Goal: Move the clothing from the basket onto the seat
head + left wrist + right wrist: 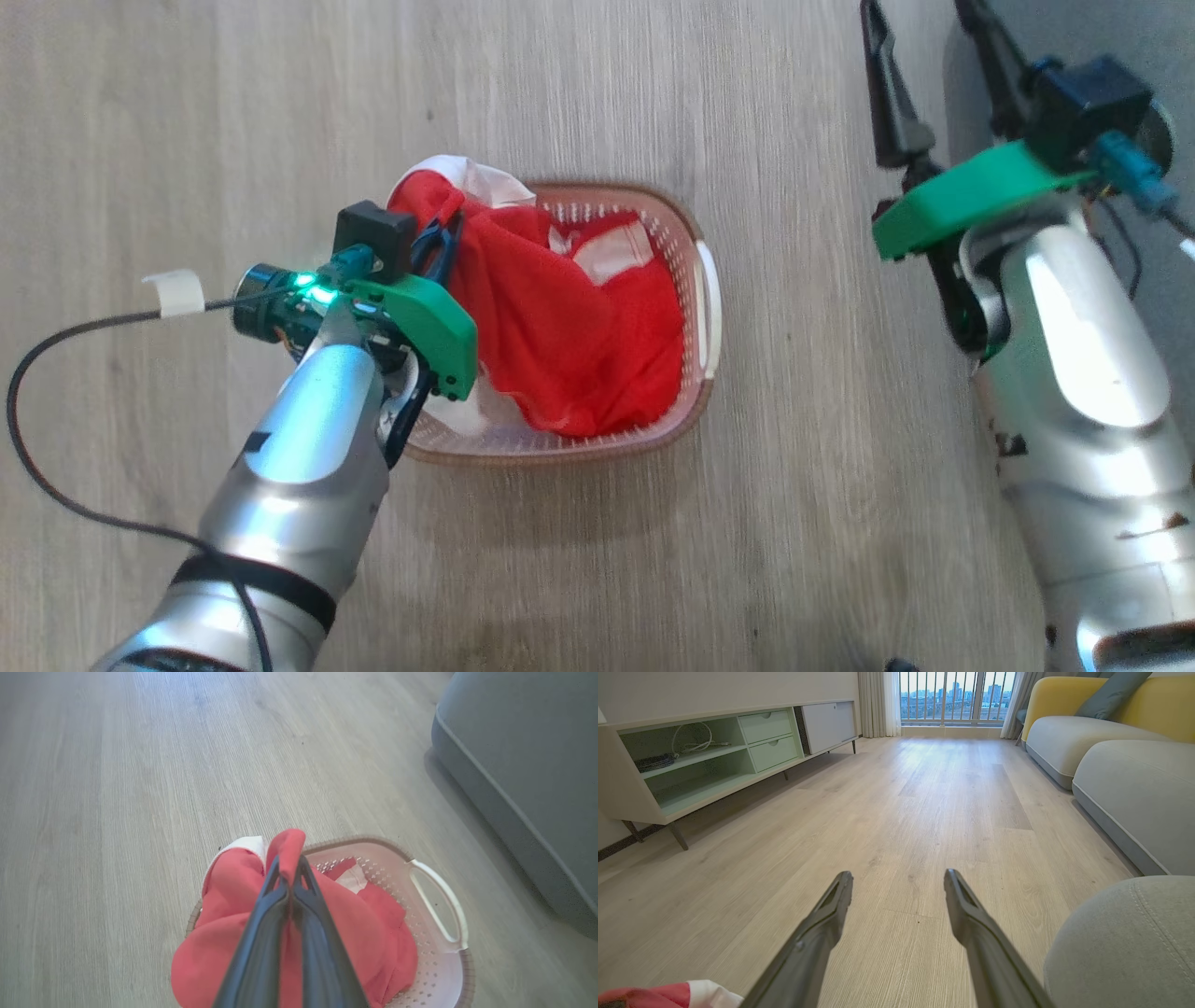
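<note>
clothing (579,336): red, white panels | basket (439,975): cream, brown rim | floor (747,560): pale wood grain | seat (537,765): grey-green

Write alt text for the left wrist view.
The left gripper is shut on a raised fold of the red clothing, the rest heaped in the cream basket on a pale wood floor. The grey-green seat edges the upper right corner.

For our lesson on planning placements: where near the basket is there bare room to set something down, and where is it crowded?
Bare floor lies beyond the basket and between it and the seat, whose cushion is bare. Crowded: the basket, full of clothing gripped by the left pincer.
</note>
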### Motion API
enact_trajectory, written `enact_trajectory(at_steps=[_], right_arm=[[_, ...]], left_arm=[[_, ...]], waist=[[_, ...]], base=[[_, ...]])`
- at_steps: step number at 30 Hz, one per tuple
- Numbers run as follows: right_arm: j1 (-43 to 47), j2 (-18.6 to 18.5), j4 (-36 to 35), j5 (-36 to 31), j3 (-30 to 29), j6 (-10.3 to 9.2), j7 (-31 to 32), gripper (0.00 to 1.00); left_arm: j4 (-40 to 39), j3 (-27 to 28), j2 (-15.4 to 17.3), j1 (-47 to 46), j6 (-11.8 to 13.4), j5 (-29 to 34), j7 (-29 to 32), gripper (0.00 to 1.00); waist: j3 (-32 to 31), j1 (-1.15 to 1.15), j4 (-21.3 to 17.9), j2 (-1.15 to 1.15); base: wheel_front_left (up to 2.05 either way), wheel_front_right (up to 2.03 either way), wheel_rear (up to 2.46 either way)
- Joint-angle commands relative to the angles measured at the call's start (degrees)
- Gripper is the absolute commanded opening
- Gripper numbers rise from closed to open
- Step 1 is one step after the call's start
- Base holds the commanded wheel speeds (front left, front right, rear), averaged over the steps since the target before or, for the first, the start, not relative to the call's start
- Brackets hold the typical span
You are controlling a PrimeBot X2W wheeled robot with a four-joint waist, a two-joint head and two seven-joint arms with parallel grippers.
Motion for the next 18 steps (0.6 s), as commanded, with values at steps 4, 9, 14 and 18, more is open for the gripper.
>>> enact_trajectory(at_steps=[4,9,14,18], right_arm=[[3.91,0.29,-0.22,0.87,1.02,-0.01,-0.36,1.00],[7.90,0.55,0.97,1.90,0.42,-0.01,-0.36,1.00],[10.84,0.59,1.52,2.20,-0.13,-0.01,-0.36,1.00],[13.02,0.69,1.95,2.28,-0.37,-0.01,-0.36,1.00]], left_arm=[[-8.14,2.43,1.00,1.96,-0.61,-1.33,-0.74,0.00],[-15.43,3.27,0.99,3.60,-0.40,-2.69,-0.74,0.00],[-20.81,2.74,0.99,3.42,-0.53,-3.14,-0.74,0.00],[-25.75,2.15,0.99,2.73,-0.64,-3.27,-0.74,0.00]], waist=[[-7.55,0.01,1.86,-0.01],[-12.55,0.01,2.13,-0.01],[-15.65,0.01,2.22,-0.01],[-17.98,0.01,1.97,-0.01]], base=[[0.00,0.00,0.00],[0.00,0.00,0.00],[0.00,0.00,0.00],[0.00,0.00,0.00]])
